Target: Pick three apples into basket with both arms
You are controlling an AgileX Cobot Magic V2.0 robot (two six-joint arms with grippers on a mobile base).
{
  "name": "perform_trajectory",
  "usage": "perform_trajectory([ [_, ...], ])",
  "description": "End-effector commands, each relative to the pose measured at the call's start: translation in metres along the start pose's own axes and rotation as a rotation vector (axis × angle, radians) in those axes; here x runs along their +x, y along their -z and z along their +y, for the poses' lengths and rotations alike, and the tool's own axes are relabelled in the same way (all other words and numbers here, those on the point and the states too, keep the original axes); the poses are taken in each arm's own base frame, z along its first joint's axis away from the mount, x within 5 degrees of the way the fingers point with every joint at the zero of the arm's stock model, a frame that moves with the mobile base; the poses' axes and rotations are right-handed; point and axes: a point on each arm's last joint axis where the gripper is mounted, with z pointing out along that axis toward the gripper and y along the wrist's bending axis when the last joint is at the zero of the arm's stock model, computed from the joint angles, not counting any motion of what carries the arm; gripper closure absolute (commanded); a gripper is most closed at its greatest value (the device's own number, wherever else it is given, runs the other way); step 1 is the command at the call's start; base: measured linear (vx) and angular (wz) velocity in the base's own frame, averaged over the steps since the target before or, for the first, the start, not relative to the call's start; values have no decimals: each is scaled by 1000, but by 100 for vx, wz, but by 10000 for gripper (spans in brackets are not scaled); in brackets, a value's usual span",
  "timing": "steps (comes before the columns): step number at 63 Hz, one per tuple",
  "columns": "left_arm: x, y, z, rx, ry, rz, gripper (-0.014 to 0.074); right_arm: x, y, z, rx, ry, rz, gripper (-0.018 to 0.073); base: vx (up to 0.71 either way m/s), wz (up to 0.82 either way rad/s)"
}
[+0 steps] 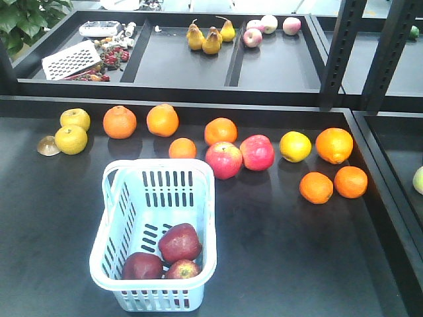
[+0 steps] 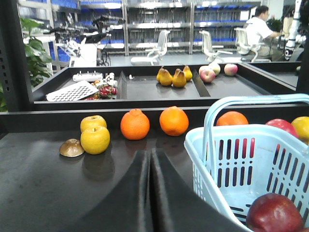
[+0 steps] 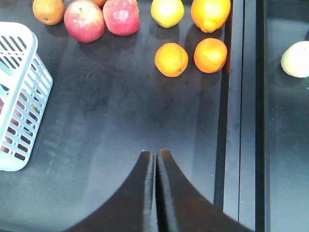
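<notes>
All three apples (image 1: 169, 257) sit in the basket (image 1: 111, 198), so both grippers (image 2: 150, 159) (image 3: 156, 157) hang pressed together, empty.

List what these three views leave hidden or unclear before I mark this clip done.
- Arms: absent from the front view; each wrist view shows only closed fingers, left gripper and right gripper.
- Apples: the left wrist view's lower edge cuts all but one.
- Basket: the right wrist view's left edge cuts it; contents show only through slots.
- Tray clutter: too small to identify.
</notes>
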Motion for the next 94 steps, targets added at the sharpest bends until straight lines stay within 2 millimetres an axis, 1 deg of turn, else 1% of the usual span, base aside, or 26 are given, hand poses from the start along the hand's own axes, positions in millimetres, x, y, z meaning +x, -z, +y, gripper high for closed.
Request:
perform_trajectory([
  [1,-6,1,0,0,18,-92,603,-8,8,-1,10,-2,-81,568,0,0],
  [55,-6,1,0,-3,17,-91,603,-8,8,-1,10,-2,-81,568,0,0],
  [61,-6,1,0,-3,17,-92,603,-5,17,-2,21,5,-112,568,0,0],
  [74,-6,1,0,-3,17,-92,603,10,52,-1,46,19,-234,568,0,0],
  [79,-6,1,0,-3,17,-92,603,17,61,-1,59,25,-274,568,0,0],
  [85,-6,1,0,-3,17,-92,603,34,58,-1,61,26,-314,568,0,0],
  [94,-6,1,0,-3,17,-92,603,68,36,0,67,28,-421,568,0,0],
])
